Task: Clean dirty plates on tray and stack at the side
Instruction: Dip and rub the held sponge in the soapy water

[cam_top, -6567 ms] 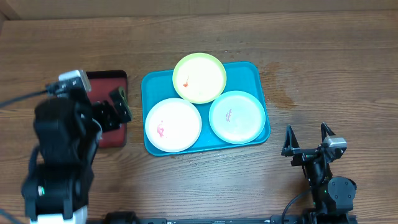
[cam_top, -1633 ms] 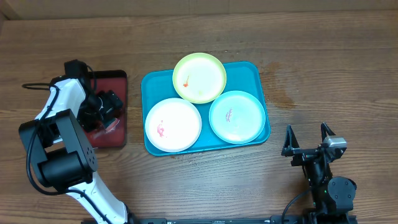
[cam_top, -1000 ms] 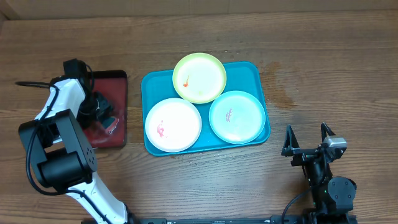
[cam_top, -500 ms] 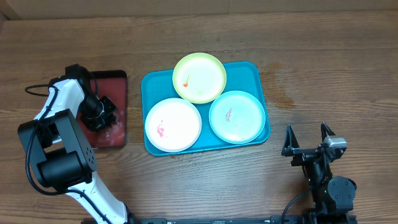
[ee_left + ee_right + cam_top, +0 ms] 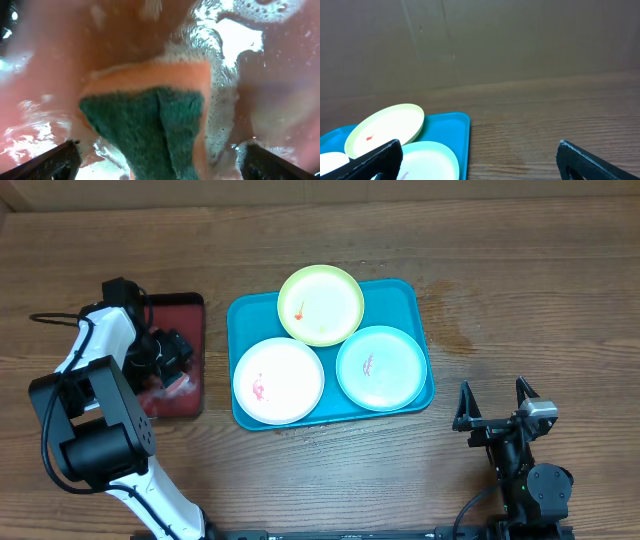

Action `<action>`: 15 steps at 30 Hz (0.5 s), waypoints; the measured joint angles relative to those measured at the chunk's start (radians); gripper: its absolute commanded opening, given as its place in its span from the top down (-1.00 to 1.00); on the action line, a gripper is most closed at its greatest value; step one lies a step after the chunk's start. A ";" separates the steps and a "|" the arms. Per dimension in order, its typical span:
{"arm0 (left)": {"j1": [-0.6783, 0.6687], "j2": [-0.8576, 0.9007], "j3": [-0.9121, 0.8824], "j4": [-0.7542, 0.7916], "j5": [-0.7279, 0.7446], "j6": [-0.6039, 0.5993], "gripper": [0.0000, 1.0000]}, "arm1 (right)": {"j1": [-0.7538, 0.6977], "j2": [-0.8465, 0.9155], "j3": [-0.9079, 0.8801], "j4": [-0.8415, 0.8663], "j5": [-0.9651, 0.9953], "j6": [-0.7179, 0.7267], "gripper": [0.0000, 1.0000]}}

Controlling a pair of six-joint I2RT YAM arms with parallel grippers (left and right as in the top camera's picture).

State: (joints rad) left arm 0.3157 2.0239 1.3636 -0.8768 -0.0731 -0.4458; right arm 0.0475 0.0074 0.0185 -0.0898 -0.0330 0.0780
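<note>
Three plates lie on the turquoise tray [image 5: 405, 292]: a yellow-green plate [image 5: 321, 304] at the back, a white plate [image 5: 278, 380] front left, and a pale blue plate [image 5: 380, 367] front right, each with a small red smear. My left gripper [image 5: 165, 362] is down in the dark red tray [image 5: 186, 315]. In the left wrist view its fingers stand wide apart on either side of an orange sponge with a green scrub face [image 5: 145, 115], lying in soapy water. My right gripper [image 5: 495, 406] is open and empty, right of the turquoise tray.
The right wrist view shows the yellow-green plate [image 5: 385, 127], the pale blue plate [image 5: 427, 160] and the turquoise tray's corner [image 5: 457, 122], with bare wood table [image 5: 545, 135] to the right and a brown wall behind.
My left gripper has come down into the dark red tray and shifted a little within it. The plates and my right arm have not moved.
</note>
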 measured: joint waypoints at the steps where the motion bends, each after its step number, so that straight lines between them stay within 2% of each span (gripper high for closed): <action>1: -0.001 0.000 0.000 0.011 -0.009 -0.003 -0.46 | 0.000 0.000 0.000 0.000 0.000 0.000 -1.00; 3: -0.002 0.000 0.000 0.031 -0.021 -0.002 0.17 | 0.000 0.000 0.000 -0.001 0.000 0.000 -1.00; 4: -0.002 0.000 0.000 0.037 -0.030 -0.001 0.62 | 0.000 0.000 0.000 0.000 0.000 -0.001 -1.00; 5: -0.002 0.000 0.000 0.040 -0.040 0.000 0.91 | 0.000 0.000 0.000 -0.001 0.000 0.000 -1.00; 9: -0.002 0.000 0.000 0.040 -0.070 0.000 0.92 | 0.000 0.000 0.000 0.000 0.000 -0.001 -1.00; 10: -0.002 0.000 0.000 0.040 -0.075 0.000 0.67 | 0.000 0.000 0.000 -0.001 0.000 0.000 -1.00; 11: -0.002 0.000 0.000 0.040 -0.078 0.004 0.24 | 0.000 0.000 0.000 -0.001 0.000 0.000 -1.00; 12: -0.002 0.000 0.000 0.038 -0.082 0.002 -0.49 | 0.000 0.000 0.000 -0.001 0.000 -0.001 -1.00; 13: -0.002 0.000 0.000 0.035 -0.084 0.001 -1.00 | 0.000 0.000 0.000 -0.001 0.000 0.000 -1.00; 15: -0.002 0.000 0.000 0.021 -0.090 0.002 -1.00 | 0.000 0.000 0.000 0.000 0.000 -0.001 -1.00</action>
State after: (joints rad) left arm 0.3141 2.0239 1.3640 -0.8558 -0.1631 -0.4442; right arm 0.0475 0.0074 0.0185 -0.0898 -0.0330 0.0772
